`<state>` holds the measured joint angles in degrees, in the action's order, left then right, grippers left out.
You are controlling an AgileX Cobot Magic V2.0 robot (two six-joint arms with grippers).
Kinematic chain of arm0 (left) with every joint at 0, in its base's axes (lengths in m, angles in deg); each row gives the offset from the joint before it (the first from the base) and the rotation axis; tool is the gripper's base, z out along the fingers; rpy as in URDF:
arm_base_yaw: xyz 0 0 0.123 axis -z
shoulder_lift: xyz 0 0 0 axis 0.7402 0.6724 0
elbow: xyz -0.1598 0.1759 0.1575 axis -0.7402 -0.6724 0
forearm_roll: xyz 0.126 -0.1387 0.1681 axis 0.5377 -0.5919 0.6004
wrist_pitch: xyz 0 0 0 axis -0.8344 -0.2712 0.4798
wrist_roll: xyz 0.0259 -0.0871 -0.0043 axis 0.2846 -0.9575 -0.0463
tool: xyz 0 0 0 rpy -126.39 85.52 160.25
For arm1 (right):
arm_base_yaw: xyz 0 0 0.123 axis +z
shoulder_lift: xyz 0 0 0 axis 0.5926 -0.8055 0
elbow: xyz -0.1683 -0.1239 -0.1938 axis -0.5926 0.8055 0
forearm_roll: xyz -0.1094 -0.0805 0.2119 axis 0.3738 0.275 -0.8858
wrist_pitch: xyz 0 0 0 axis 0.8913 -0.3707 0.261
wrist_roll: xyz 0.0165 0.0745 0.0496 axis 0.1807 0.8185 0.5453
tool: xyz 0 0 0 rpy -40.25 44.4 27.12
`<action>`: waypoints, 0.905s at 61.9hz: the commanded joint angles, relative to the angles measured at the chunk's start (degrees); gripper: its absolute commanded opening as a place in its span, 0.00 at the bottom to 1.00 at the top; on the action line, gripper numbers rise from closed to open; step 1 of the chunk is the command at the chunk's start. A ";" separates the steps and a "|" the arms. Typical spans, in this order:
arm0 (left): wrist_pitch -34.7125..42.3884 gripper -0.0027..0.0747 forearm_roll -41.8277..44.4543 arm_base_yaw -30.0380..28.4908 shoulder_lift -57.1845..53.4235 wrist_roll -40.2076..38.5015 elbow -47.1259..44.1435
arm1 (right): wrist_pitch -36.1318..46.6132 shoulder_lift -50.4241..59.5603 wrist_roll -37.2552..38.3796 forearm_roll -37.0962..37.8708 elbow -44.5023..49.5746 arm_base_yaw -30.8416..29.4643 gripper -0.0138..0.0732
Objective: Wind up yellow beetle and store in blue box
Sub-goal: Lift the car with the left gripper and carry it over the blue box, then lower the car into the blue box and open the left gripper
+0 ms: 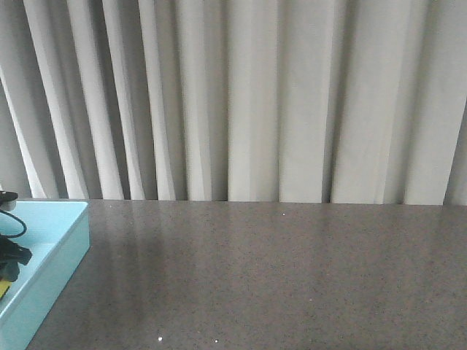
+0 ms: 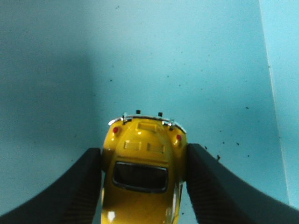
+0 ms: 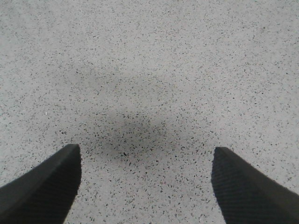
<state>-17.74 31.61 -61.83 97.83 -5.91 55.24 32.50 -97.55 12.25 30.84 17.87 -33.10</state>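
The yellow beetle [image 2: 143, 140] sits between my left gripper's two black fingers, its rear with two red lights pointing away from the wrist. My left gripper [image 2: 144, 152] is shut on the car's sides, directly above the floor of the blue box [image 2: 140, 56]. In the front view the blue box [image 1: 51, 240] lies at the far left edge. Only a dark part of the left gripper [image 1: 12, 255] and a sliver of the yellow beetle [image 1: 3, 289] show inside it. My right gripper [image 3: 145, 156] is open and empty above the speckled grey table [image 3: 149, 70].
One wall of the box [image 2: 285, 70] runs close beside the car. Small dark specks lie on the box floor. The grey table [image 1: 277, 277] stretches right of the box to a pale curtain [image 1: 255, 95] at the back.
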 commanded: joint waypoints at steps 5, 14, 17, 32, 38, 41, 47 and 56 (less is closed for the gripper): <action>2.92 0.71 -2.08 -0.12 -3.85 -0.09 1.36 | 3.15 0.45 -0.34 0.15 -1.38 -0.09 0.80; 1.62 0.81 -5.48 -0.12 -6.04 -0.03 1.36 | 3.15 0.45 -0.34 0.15 -1.38 -0.09 0.80; 0.86 0.81 -6.68 -0.12 -7.26 -0.03 1.36 | 3.15 0.45 -0.34 0.15 -1.38 -0.09 0.80; -4.60 0.78 -11.42 0.38 -16.12 1.09 1.36 | 3.15 0.45 -0.34 0.15 -1.38 -0.09 0.80; -6.05 0.78 -12.14 1.61 -19.67 1.02 1.36 | 3.15 0.45 -0.34 0.15 -1.38 -0.09 0.80; -6.47 0.78 -12.00 2.65 -21.72 1.02 1.36 | 3.15 0.45 -0.34 0.15 -1.38 -0.09 0.80; -7.19 0.78 -11.47 5.43 -25.09 0.90 1.31 | 3.15 0.45 -0.34 0.15 -1.38 -0.09 0.80; -7.45 0.78 -11.35 9.97 -29.76 0.90 -1.54 | 3.15 0.45 -0.34 0.15 -1.38 -0.09 0.80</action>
<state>-25.54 21.74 -54.66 73.46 -4.83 54.42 32.50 -97.55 12.25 30.84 17.87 -33.10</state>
